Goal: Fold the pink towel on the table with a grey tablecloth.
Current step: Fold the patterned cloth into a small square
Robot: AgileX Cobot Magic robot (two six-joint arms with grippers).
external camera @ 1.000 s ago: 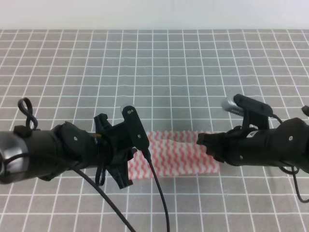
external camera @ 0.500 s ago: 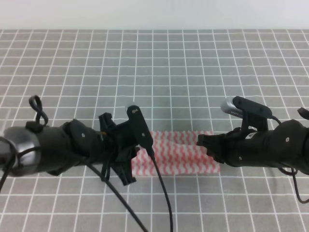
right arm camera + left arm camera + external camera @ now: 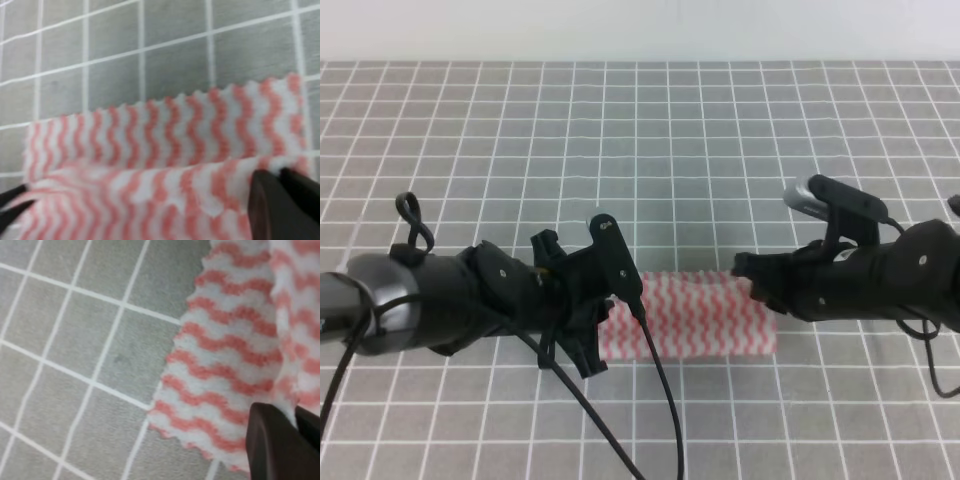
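The pink towel [image 3: 705, 318] lies as a long strip on the table with a grey tablecloth [image 3: 720, 150], one layer doubled over the other. My left gripper [image 3: 608, 312] is at its left end, shut on the raised folded edge; the left wrist view shows its dark fingers [image 3: 272, 442] pinching the towel [image 3: 225, 350]. My right gripper [image 3: 744, 276] is at the towel's right end. The right wrist view shows its fingers [image 3: 270, 200] closed on the upper layer's edge [image 3: 220, 175]. The lower layer lies flat [image 3: 165, 130].
The grey gridded cloth [image 3: 75, 340] stretches on all sides of the towel. Black cables [image 3: 655, 400] hang from the left arm across the near side. The left gripper's tips show at the lower left of the right wrist view [image 3: 12, 202].
The left arm has moved right and slightly away, drawing the towel's left end in. The right gripper has shifted slightly right. Both still hold the towel.
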